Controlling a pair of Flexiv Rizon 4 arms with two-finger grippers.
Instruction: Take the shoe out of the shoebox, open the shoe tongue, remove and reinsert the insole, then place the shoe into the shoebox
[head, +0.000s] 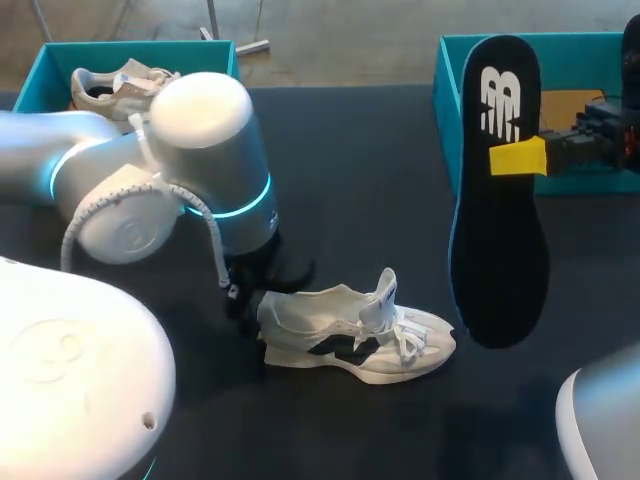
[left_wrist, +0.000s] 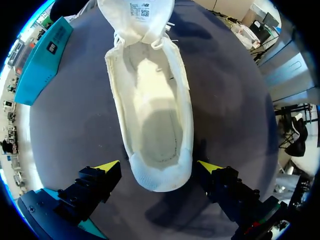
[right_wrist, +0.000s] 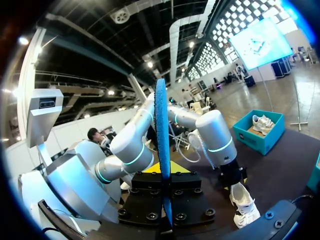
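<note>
Shoe (head: 350, 335) on table (head: 350, 150), heel between spread left claw (left_wrist: 159, 166); right claw (right_wrist: 164, 170) clamps insole (head: 500, 250); shoebox (head: 40, 75) holds second shoe (head: 120, 85).

The shoe (head: 355, 335) was seen in off-white, marked with a black shape on its side, and its lining was cream. The insole (head: 498, 200) was coloured black on its face, stamped with a white emblem and edged in blue. The right shoebox (head: 452, 100) and the left shoebox (head: 40, 75) were coloured teal, and a pale beige second shoe (head: 115, 85) was seen in the latter. The table (head: 350, 170) was finished in dark charcoal. Yellow tips were borne on the black left end effector (left_wrist: 158, 166) and right end effector (head: 518, 158). The left arm (head: 200, 150) was finished in silver-white, banded by a glowing cyan ring.
</note>
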